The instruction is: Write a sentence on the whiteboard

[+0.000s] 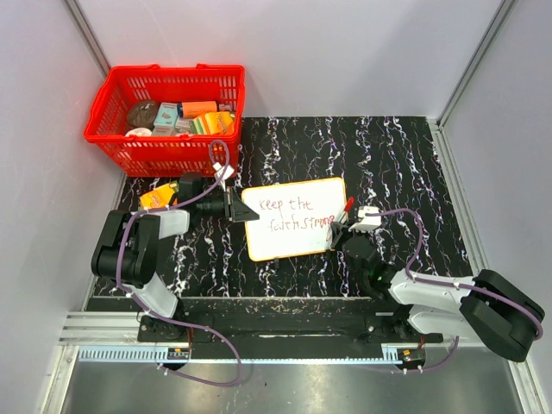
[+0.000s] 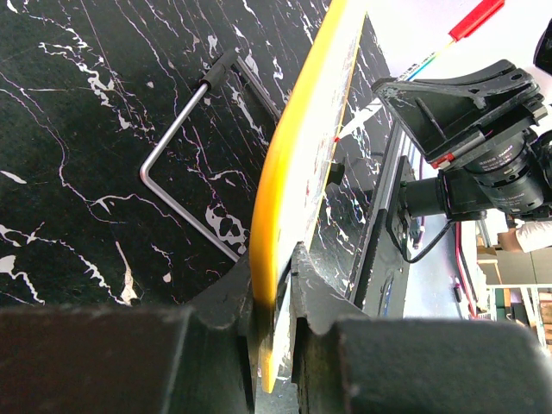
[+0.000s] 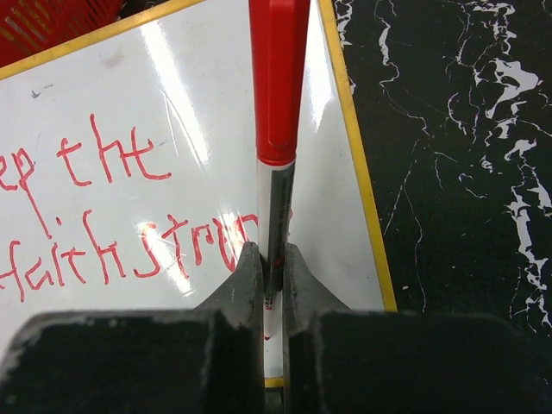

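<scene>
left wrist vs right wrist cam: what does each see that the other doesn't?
Left wrist only: the whiteboard seen edge-on, its yellow rim clamped in the left gripper, and a bent metal rod beside it on the table.

Right wrist only: the sentence in red on the board's face, and a corner of the red basket.

Both: whiteboard, black marbled table, and the red-capped marker held in the right gripper.

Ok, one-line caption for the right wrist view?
Right claw grips a red-capped marker over the whiteboard, beside the red handwritten sentence.
</scene>
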Controlling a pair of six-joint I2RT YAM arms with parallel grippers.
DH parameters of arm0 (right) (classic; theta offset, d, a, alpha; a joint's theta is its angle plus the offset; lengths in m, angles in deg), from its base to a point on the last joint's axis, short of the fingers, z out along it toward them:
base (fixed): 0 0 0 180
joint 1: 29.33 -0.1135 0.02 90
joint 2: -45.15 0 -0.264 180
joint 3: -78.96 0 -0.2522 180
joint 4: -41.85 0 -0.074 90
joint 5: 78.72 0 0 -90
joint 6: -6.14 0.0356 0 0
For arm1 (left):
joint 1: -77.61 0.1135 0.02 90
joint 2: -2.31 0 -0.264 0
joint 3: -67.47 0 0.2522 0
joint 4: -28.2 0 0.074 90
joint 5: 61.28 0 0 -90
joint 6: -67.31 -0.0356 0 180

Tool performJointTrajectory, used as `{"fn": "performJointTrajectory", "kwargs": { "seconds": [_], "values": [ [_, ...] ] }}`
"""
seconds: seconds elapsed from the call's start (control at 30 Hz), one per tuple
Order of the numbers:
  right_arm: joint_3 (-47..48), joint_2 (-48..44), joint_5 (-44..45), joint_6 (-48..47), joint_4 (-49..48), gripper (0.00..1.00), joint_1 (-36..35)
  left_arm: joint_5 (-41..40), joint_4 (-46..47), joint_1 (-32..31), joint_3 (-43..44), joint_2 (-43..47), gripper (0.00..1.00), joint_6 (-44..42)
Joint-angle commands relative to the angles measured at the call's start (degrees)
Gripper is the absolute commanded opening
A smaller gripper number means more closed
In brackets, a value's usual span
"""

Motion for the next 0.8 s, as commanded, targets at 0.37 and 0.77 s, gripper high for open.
{"fn": "performJointTrajectory", "kwargs": {
  "seconds": [0.37, 0.77],
  "values": [
    [3.4, -13.0, -5.5, 0.2, 0.7, 0.00, -0.3, -12.1, -3.3, 0.5, 0.2, -2.1, 0.00, -6.0],
    [6.3, -26.3, -2.8, -2.7, 14.4, 0.00, -0.3, -16.1, -3.0, 0.1, -2.1, 3.5, 0.48, -6.9]
  ]
}}
